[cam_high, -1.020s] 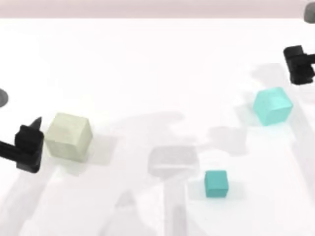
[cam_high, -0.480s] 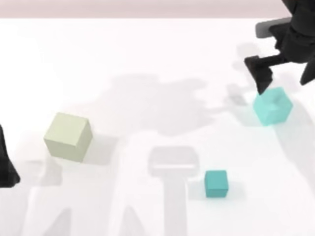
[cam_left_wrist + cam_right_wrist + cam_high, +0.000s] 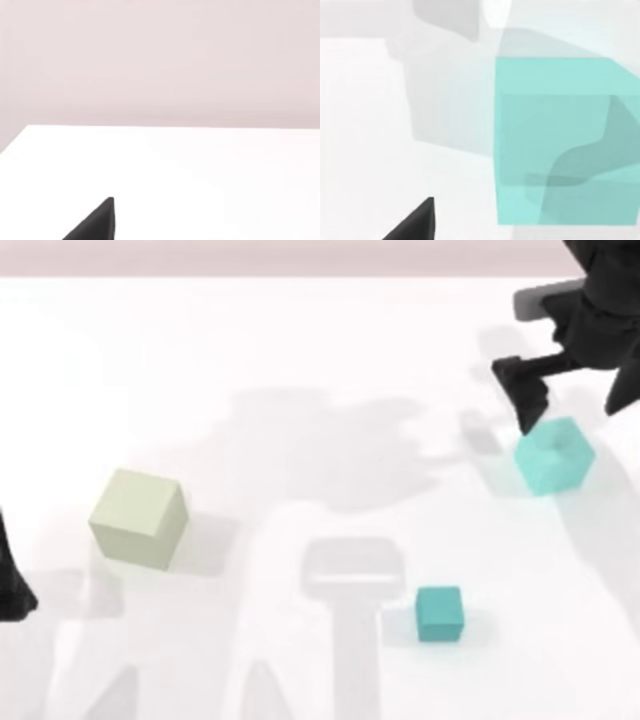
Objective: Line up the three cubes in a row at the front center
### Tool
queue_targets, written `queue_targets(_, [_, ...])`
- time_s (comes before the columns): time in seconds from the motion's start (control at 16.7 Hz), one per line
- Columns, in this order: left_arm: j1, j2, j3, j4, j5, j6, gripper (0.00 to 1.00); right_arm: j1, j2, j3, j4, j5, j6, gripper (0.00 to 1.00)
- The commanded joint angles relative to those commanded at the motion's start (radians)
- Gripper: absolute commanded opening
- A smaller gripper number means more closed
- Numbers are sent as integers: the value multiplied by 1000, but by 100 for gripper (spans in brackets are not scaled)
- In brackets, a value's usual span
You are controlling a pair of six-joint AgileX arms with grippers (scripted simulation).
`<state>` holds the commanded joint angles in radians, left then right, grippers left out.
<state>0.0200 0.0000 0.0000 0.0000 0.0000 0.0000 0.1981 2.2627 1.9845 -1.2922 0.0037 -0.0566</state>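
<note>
- Top view: since half a second ago the right end effector (image 3: 527,405) has shifted slightly left and down; the three cubes lie unmoved. It hangs above the far right of the table (image 3: 300,390), its dark tip just beside the upper left corner of the light cyan cube (image 3: 553,454). Whether its fingers are spread or pressed together cannot be told.
- The beige-green cube (image 3: 138,517) sits at the left, the small teal cube (image 3: 439,613) front right of centre, well apart.
- The left arm (image 3: 12,585) is at the left edge.
- Left wrist view: bare table, one dark fingertip (image 3: 97,222); finger state cannot be told.
- Right wrist view: the light cyan cube (image 3: 560,145) sits close, beside one fingertip (image 3: 417,222), apart from it.
</note>
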Motion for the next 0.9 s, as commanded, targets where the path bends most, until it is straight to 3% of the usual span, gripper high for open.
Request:
queue_targets(0.48, [0,0,0,0,0,0,100,6,66,-206,278,1,2,100])
queue_targets(0.78, [0,0,0,0,0,0,100,7,75,-231,305,1,3,100])
queue_targets(0.9, [0,0,0,0,0,0,100,7,75,-231,305,1,3,85])
